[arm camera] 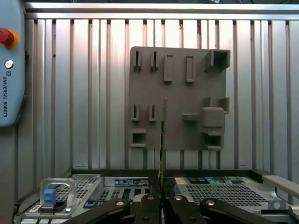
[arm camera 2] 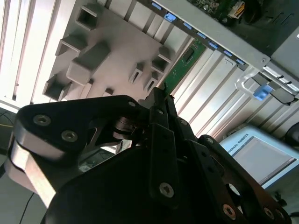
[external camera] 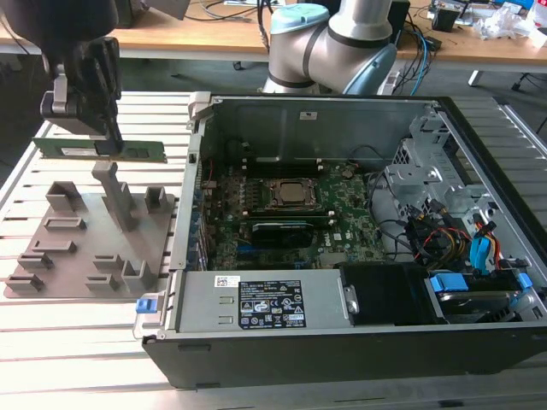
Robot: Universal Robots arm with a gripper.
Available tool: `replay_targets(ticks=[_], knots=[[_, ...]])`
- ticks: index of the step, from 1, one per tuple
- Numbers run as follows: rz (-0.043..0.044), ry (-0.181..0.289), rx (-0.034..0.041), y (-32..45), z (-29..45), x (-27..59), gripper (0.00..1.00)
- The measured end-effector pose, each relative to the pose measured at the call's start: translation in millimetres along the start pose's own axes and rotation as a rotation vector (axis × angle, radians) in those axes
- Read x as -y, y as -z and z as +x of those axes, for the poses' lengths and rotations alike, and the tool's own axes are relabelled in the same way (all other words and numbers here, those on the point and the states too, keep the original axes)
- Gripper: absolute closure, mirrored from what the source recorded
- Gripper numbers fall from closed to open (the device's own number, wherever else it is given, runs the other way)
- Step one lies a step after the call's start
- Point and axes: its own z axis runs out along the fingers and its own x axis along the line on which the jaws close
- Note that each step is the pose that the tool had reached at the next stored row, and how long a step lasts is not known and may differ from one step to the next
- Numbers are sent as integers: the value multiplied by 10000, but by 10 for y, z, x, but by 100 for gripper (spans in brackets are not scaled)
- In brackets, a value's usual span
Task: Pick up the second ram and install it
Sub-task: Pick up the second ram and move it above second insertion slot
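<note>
The arm (external camera: pixel 338 38) reaches from behind the computer case (external camera: pixel 299 124) out to the exterior view's left, wrist pointing down. The gripper (external camera: pixel 109 141) hangs with its black jaws clenched on the middle of the ram stick (external camera: pixel 68 150), which is held level and on edge, sticking out to both sides of the jaws. The stick is thin and green with a pale label; in the first wrist view it shows edge-on as a narrow line (arm camera: pixel 163 135). Below the jaws, well apart, lies a matte grey moulded tray (external camera: pixel 77 248) of slots and posts. Beside it the open metal case shows its green board (external camera: pixel 342 231). All rest on a ribbed aluminium table (external camera: pixel 85 333); a wooden desk (external camera: pixel 214 38) stands behind.
</note>
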Motion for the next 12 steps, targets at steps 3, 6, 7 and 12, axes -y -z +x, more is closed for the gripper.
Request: replay_targets(ticks=[3,6,7,12], knots=[[0,-1,-8,2,-2,59,86],[0,0,-19,4,-5,126,86],[0,-1,-21,5,-5,142,86],[0,-2,-47,10,-11,300,86]])
